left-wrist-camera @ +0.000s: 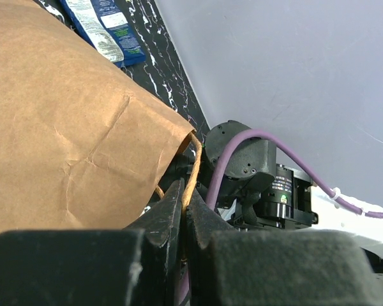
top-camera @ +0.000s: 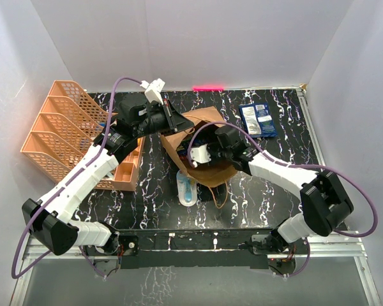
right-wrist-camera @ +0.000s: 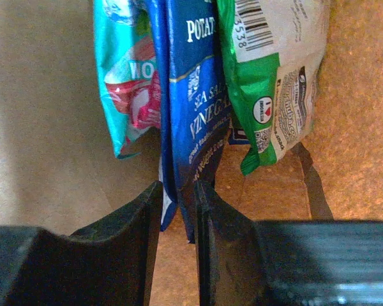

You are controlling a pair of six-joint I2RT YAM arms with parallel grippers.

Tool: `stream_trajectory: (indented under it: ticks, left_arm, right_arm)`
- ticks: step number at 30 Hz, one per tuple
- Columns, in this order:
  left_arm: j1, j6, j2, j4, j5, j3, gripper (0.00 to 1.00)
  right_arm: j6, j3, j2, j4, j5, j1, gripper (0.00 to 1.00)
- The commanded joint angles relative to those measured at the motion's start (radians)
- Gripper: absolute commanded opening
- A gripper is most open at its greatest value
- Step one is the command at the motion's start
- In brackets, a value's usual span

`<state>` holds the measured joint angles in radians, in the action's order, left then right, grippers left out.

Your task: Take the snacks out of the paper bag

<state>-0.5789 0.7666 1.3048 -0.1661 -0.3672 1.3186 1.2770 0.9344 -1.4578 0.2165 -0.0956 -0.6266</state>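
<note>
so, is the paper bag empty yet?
No, the right wrist view shows a teal packet, a blue packet and a green packet inside the paper bag.

Orange trays (top-camera: 64, 131) block the counter's (top-camera: 287, 137) left edge. Paper bag (top-camera: 198, 118) fills centre. Blue packet (top-camera: 257, 120) lies at far-right corner. Right edge passable.

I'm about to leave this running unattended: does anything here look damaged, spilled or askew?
Nothing looks spilled or torn. The paper bag is only creased, its handle pinched in the left hand. The right hand inside it straddles a blue packet; a second packet lies flat on the table.
</note>
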Motion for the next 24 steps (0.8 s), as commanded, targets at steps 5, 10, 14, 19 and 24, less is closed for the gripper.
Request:
stream_trajectory:
  ticks: [5, 10, 14, 19, 24]
  left_arm:
    - [0.005, -0.010, -0.043, -0.010, -0.018, 0.044, 0.00]
    - [0.005, -0.012, -0.047, -0.014, -0.018, 0.047, 0.00]
    - [0.007, -0.011, -0.051, -0.016, -0.016, 0.047, 0.00]
    - [0.006, 0.001, -0.052, -0.003, -0.026, 0.035, 0.00]
    - [0.006, 0.008, -0.051, 0.001, -0.031, 0.033, 0.00]
  right_arm:
    - [0.007, 0.069, -0.031, -0.113, 0.005, 0.029, 0.28]
    - [0.013, 0.087, -0.072, -0.131, -0.001, 0.038, 0.28]
    - [0.011, 0.099, -0.097, -0.139, 0.006, 0.038, 0.28]
    - [0.031, 0.090, -0.110, -0.165, 0.002, 0.038, 0.28]
    - [0.070, 0.099, -0.161, -0.166, -0.001, 0.038, 0.29]
